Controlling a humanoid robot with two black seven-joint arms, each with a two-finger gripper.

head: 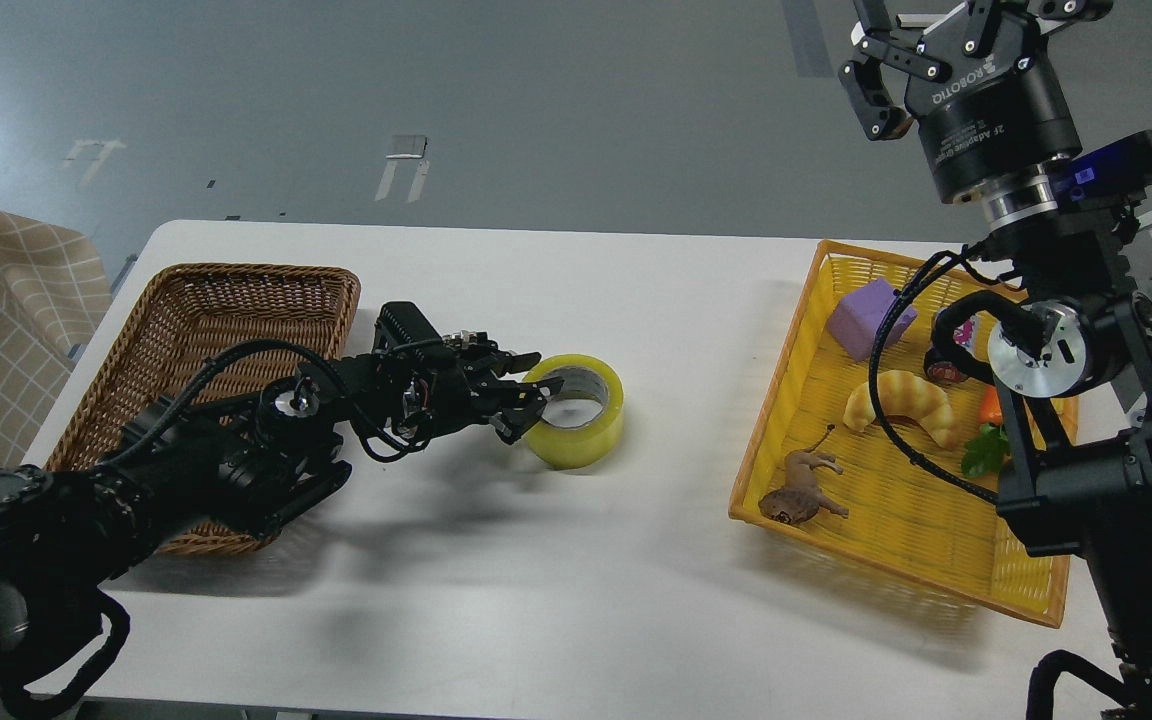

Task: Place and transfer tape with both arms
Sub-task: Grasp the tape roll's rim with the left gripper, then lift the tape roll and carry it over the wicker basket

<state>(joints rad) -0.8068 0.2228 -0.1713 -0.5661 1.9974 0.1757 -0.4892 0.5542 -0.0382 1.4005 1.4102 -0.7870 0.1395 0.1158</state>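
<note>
— Tape [576,408], where is it lying?

— On the white table [556,580], flat with its hole facing up, right at the tips of the left gripper [526,398]. One finger reaches over the near rim into the grey-white core and the other sits outside the yellowish wall, so the jaws straddle that wall. Whether they are actually pressing on it, I cannot tell.

— Start with the big things, then.

— The left arm [236,450] stretches low across the table. Behind and beneath it, away from the fingertips, sits a brown wicker basket [236,300]; the part of its inside that shows holds nothing. Far off to the other side of the tape is a yellow plastic basket [896,520], partly covered by the right arm [1086,470].

— Any writing?

— The right gripper [886,50], raised high above the yellow basket with its fingers spread apart and nothing between them, reads ROBOTIQ on its black body, with smaller white lettering below that starts "2F Adaptive"; the rest is too small.

— And inside the yellow basket?

— A purple block [871,315] at the back, a pale croissant toy [911,400] in the middle, a brown animal figure [801,488] near the front corner. Beside the arm are a carrot-like orange piece with green leaves [986,440] and a dark red item [946,365], mostly hidden.
</note>
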